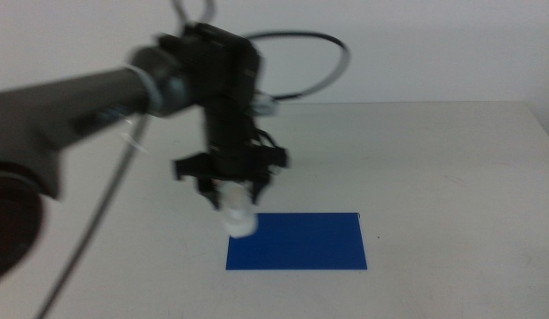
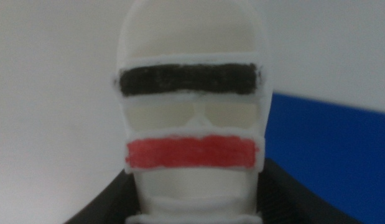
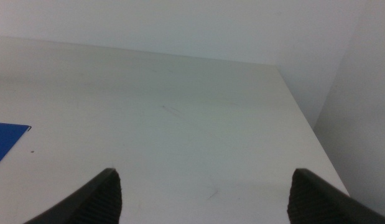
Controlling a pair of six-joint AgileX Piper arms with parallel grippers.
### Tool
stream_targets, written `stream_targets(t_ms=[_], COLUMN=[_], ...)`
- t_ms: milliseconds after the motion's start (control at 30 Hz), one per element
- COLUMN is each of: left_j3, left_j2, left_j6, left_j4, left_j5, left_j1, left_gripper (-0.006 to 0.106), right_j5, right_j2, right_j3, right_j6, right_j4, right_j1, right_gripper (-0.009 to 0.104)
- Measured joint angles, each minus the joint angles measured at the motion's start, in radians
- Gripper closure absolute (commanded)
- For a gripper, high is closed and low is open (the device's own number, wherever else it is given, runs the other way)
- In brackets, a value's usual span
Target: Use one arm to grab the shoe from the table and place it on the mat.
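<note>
- One arm (image 1: 97, 93) is at work: the left one, black, reaching in from the left side of the middle view, blurred, with one black cable (image 1: 318, 55) looping behind it.
- The left gripper (image 1: 231, 190) points down over the table (image 1: 451, 177), its two jaws closed narrowly on the shoe (image 1: 239, 215).
- One shoe: white, held with its sole end down in the middle view, hanging just above the far-left corner region of the mat (image 1: 301, 241). Whether it touches the mat or the table cannot be told.
- In the left wrist view the shoe (image 2: 192, 118) fills the centre: two straps show, one black (image 2: 191, 79) and one red (image 2: 191, 153). The dark jaws sit on both sides of its lower end.
- One mat: flat, dark blue, rectangular, lying on the table; it also shows beside the shoe in the left wrist view (image 2: 329, 155) and as one small corner in the right wrist view (image 3: 4, 140).
- The right gripper (image 3: 204, 193) waits over bare table (image 3: 180, 124), out of the middle view; its two dark jaws stand wide apart with nothing between them.
- One table, white; its far edge and right edge meet a pale wall.
</note>
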Motion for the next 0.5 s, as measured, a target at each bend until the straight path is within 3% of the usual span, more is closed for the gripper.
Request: stream_targets(t_ms=[267,500], left_j3=[-0.136,-0.168], left_j2=[0.126,0.144], left_j6=[-0.046,-0.049], left_j4=[-0.023,-0.026], left_j5=[0.000,0.003], left_j1=[-0.142,-0.172], left_gripper=[0.102,0.102], right_j5=[0.000,0.000], right_j2=[0.000,0.000], right_j3=[0.000,0.000], right_j6=[0.000,0.000], right_j4=[0.000,0.000], right_j1=[0.000,0.000], right_gripper=[0.017,0.017])
